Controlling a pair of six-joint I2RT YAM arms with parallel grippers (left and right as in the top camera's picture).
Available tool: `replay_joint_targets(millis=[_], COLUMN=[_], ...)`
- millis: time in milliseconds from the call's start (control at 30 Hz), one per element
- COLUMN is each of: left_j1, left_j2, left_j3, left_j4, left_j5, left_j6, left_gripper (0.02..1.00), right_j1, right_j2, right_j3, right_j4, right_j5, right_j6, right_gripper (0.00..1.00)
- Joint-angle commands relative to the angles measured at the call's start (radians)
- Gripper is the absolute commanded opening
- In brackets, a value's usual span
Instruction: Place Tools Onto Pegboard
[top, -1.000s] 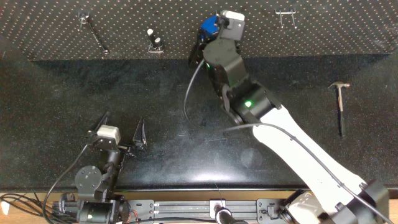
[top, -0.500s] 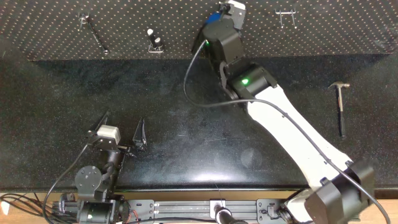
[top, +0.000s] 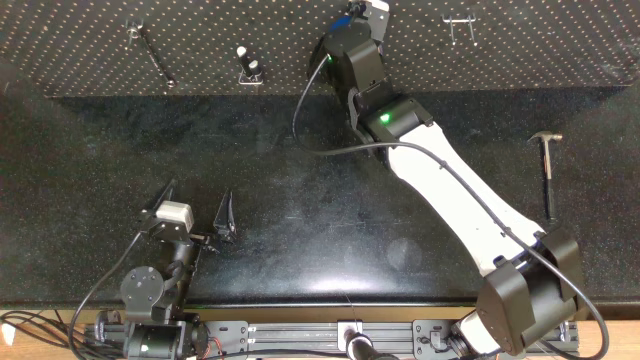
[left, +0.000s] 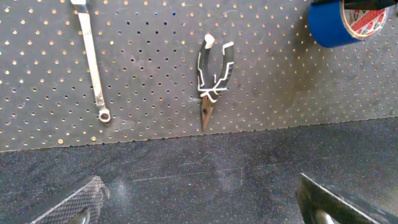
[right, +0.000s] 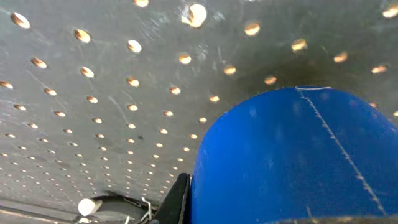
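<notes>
While the blue tape roll (right: 292, 155) is sitting against the pegboard (top: 560, 50), which is standing along the table's (top: 300, 150) far edge, the right hand (top: 358, 20) is gripping it, fingers closed on the roll, above the middle of that edge. The step in hand is probably hanging the roll. To do it well, the arm is needing to line the roll's open core up with a peg and slide it fully on before letting go. In the right wrist view a pale spot (right: 198, 14) larger than the holes is showing just beyond the roll. Whether it is a peg cannot be told, so the approach is calling for slow, level travel and a gentle release.

The pliers (left: 211, 74) are hanging just beside the roll towards the left edge, so any sideways drift that way is risking a knock. The wrench (left: 90, 56) is hanging farther left, well apart. A pair of empty hooks (top: 459, 28) is sitting towards the right edge, with bare board between them and the roll. The hammer (top: 547, 170) is lying on the table near the right edge, not yet hung, close to the arm's elbow. The left hand (top: 196, 203) is resting wide open near the front-left corner, leaving the table's middle free for pulling back.
</notes>
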Motion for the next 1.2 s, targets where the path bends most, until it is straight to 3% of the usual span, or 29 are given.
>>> replay_joint_targets(millis=[33, 967, 1000, 1067, 1200], left_j1=[0.003, 0.003, 0.003, 0.003, 0.003], left_j2=[-0.010, -0.010, -0.010, -0.010, -0.010], left_j3=[-0.001, -0.001, -0.001, -0.001, -0.001], left_j4=[-0.005, -0.005, -0.005, -0.005, -0.005], left_j5=[0.021, 0.021, 0.021, 0.021, 0.021], left_j6=[0.012, 0.012, 0.012, 0.012, 0.012], left_gripper=[0.996, 0.996, 0.996, 0.996, 0.991], right_j1=[-0.013, -0.026, -0.026, -0.026, -0.026], right_j2=[0.018, 0.056, 0.056, 0.056, 0.056], right_j3=[0.026, 0.026, 0.026, 0.026, 0.026], right_j4=[0.033, 0.069, 0.069, 0.069, 0.065], right_j5=[0.002, 0.006, 0.006, 0.006, 0.006], right_j6=[-0.011, -0.011, -0.011, -0.011, -0.010], right_gripper=[0.075, 0.080, 0.093, 0.229, 0.257])
